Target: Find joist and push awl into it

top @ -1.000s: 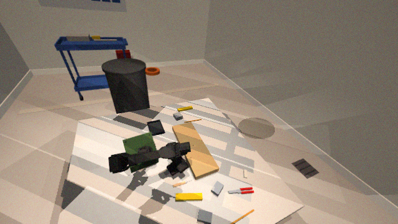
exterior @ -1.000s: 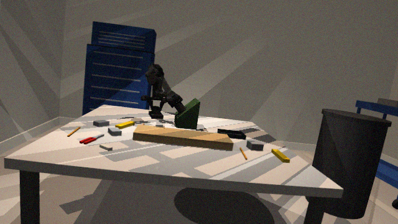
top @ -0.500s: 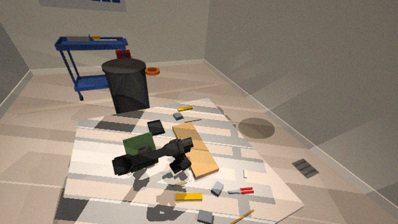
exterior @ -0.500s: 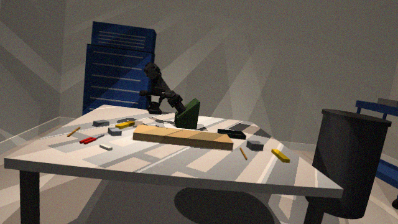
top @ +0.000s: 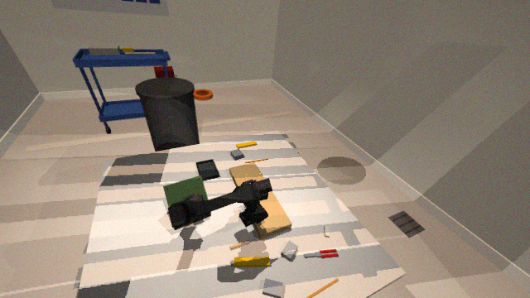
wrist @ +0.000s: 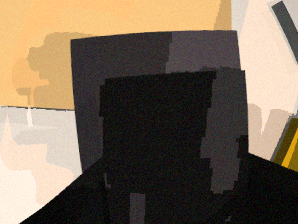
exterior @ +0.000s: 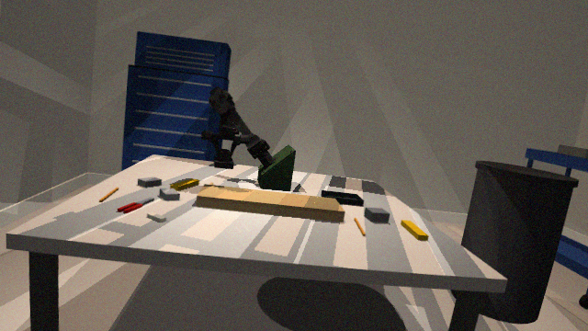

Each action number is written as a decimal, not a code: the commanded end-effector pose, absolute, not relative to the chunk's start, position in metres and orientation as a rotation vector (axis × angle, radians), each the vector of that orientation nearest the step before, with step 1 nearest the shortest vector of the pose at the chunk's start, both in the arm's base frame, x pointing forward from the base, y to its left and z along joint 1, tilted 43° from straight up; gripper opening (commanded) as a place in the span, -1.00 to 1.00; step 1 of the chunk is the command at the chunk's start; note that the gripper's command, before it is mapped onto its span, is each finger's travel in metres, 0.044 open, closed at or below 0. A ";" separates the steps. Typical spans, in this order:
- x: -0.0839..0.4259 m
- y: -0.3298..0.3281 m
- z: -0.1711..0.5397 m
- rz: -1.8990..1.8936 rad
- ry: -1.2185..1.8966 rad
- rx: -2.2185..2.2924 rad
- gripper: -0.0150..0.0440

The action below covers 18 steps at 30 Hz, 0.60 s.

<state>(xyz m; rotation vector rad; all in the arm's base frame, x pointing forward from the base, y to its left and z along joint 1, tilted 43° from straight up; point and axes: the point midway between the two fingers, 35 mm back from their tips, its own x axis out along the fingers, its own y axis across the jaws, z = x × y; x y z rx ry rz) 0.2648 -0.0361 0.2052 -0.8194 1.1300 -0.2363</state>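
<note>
My gripper [top: 253,212] [exterior: 223,154] is shut on the stud finder, a dark block [wrist: 125,52] [exterior: 223,164]. It is held above the table, close to the near-left side of the panel in the top view. The block and dark gripper parts fill the middle of the wrist view and hide what is under them. The wooden panel [top: 275,212] [exterior: 271,202] [wrist: 150,17] lies flat. The awl, with a light wooden handle [top: 240,245], lies on the table between the panel and a yellow block. The black tray [top: 208,170] [exterior: 342,198] looks empty.
The arm rises from a green wedge [top: 185,191] [exterior: 278,171]. The yellow block [top: 252,261] [exterior: 185,184], a grey block [top: 289,251] [exterior: 169,194] and red-handled pliers [top: 327,255] [exterior: 133,206] lie around. Another grey block [top: 237,154] [exterior: 377,214] sits beyond the panel.
</note>
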 end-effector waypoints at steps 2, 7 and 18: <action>0.286 -0.032 0.213 -0.264 1.109 -0.794 -0.49; 0.308 -0.028 0.215 -0.286 1.098 -0.773 -0.49; 0.357 -0.020 0.215 -0.333 1.074 -0.727 -0.49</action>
